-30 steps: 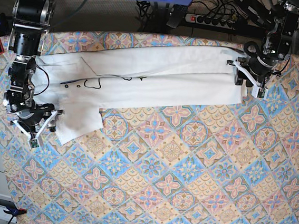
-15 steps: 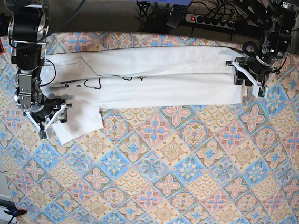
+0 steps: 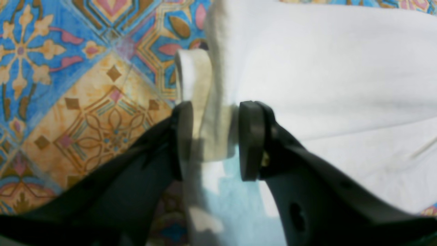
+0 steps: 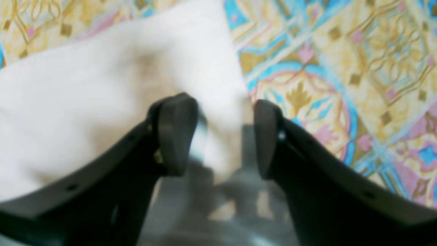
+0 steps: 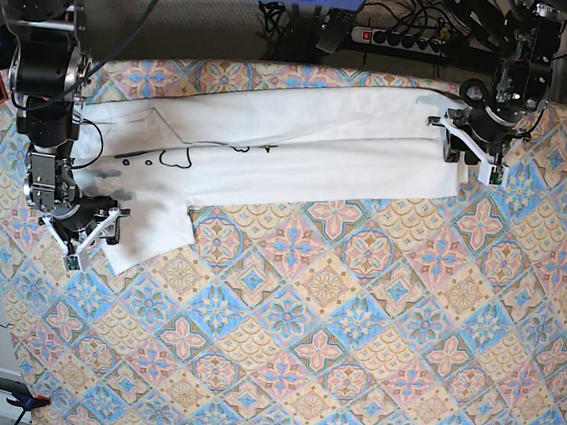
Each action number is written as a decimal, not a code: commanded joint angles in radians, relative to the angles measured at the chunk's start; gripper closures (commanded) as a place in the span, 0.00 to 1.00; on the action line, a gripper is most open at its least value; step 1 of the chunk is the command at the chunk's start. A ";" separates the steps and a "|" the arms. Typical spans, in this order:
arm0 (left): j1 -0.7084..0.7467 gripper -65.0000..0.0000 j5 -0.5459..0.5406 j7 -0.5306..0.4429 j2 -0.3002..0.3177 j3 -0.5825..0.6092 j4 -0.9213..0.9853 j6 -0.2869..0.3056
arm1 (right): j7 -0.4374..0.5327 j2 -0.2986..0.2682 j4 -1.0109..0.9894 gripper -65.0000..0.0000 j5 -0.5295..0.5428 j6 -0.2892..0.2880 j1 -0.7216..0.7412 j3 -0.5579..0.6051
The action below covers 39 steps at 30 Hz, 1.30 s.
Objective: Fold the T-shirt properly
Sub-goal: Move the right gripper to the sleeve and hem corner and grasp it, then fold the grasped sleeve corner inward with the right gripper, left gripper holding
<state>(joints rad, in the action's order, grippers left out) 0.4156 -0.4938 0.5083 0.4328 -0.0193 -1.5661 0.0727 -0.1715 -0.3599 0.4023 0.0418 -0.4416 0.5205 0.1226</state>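
The T-shirt [image 5: 300, 144] looks light and limp — left gripper [image 3: 213, 136] stands part open at its hem, right gripper [image 4: 222, 136] straddles a sleeve corner, grip unclear.

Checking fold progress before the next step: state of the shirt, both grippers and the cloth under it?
T-shirt: folded lengthwise into a long band, one sleeve sticking out toward the near edge, lying flat.
left gripper: part open over the T-shirt's edge, no layers pinched between the pads.
right gripper: jaws astride the sleeve corner, grip unclear in the blur.
tablecloth: spread flat, uncovered in front of the shirt.
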 commanded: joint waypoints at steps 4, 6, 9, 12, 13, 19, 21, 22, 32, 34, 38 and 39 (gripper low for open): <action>-0.001 0.66 -0.004 -0.017 0.014 -0.005 -0.015 0.002 | 0.026 -0.015 -0.018 0.54 0.007 -0.003 0.023 -0.002; -0.001 0.66 -0.004 -0.017 0.014 -0.005 -0.015 0.002 | 0.037 -0.011 -0.018 0.54 0.007 -0.003 0.023 -0.002; -0.001 0.66 -0.004 -0.017 0.014 -0.005 -0.015 0.002 | 0.071 0.034 -0.023 0.54 0.007 -0.003 0.017 -0.002; -0.001 0.66 -0.004 -0.017 0.014 -0.005 -0.015 0.002 | 0.076 0.054 -0.023 0.55 0.007 -0.003 0.016 -0.001; -0.001 0.66 -0.004 -0.017 0.014 -0.005 -0.015 0.002 | 0.076 0.055 -0.023 0.55 0.007 -0.003 0.016 -0.001; 0.013 0.66 -0.004 -0.017 0.014 -0.005 -0.015 0.002 | 0.074 0.055 -0.023 0.59 -0.041 -0.003 0.014 0.070; 0.013 0.66 -0.004 -0.017 0.016 -0.005 -0.015 0.002 | 0.074 0.055 -0.023 0.69 -0.092 -0.003 0.014 0.140; 0.013 0.66 -0.004 -0.017 0.016 -0.005 -0.015 0.002 | 0.074 0.055 -0.023 0.75 -0.109 -0.003 0.014 0.165; 0.009 0.66 -0.004 -0.017 0.014 -0.005 -0.015 0.002 | 0.073 0.104 0.001 0.99 -0.132 -0.003 -0.020 0.157; 0.009 0.66 -0.004 -0.017 0.014 -0.005 -0.015 0.002 | 0.068 0.100 0.068 0.99 -0.132 -0.003 -0.026 0.159; 0.009 0.66 -0.004 -0.017 0.018 -0.006 -0.015 0.002 | -0.058 0.100 0.294 0.99 -0.132 -0.003 -0.141 0.157; 0.009 0.66 -0.004 -0.017 0.018 -0.006 -0.015 0.002 | -0.090 0.100 0.356 0.99 -0.132 -0.006 -0.168 0.157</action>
<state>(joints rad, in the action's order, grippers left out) 0.4274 -0.4969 0.5098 0.4362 -0.0196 -1.5661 0.0753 -0.2417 -0.2535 0.7605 -0.0845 -0.4171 0.3309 0.2775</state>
